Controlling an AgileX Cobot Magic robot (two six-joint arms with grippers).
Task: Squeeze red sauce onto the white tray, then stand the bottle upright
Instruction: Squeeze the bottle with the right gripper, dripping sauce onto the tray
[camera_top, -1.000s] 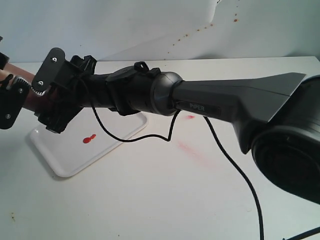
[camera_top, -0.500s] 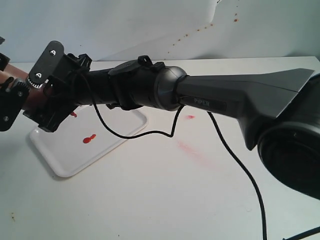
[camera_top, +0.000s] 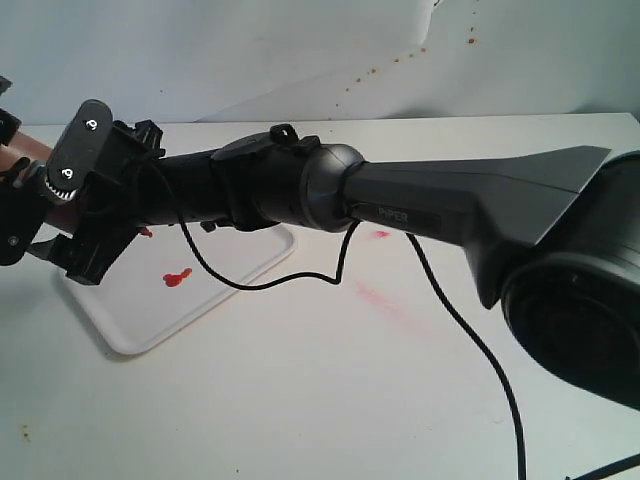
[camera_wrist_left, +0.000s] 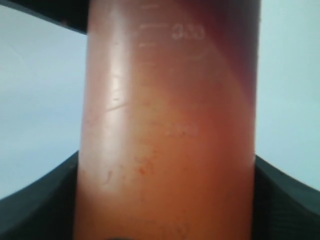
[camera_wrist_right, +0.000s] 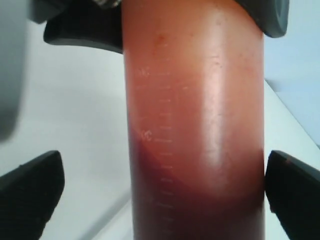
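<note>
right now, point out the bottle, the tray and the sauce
bottle (camera_wrist_left: 170, 135), left wrist view, middle of its body
tray (camera_top: 135, 318), exterior view, bare floor near its front rim
sauce (camera_top: 177, 277), exterior view, the blob on the tray

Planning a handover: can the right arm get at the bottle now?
Likely yes: the bottle sits between the fingers of the open right gripper, while the left gripper clamps it further along.

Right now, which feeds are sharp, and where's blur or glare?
Exterior view: sharp, but the right arm blocks the middle; red sauce on the white tray reads clearly. Left wrist view: bottle fills the frame, soft, markings blurred. Right wrist view: also soft, glare streak down the bottle.
</note>
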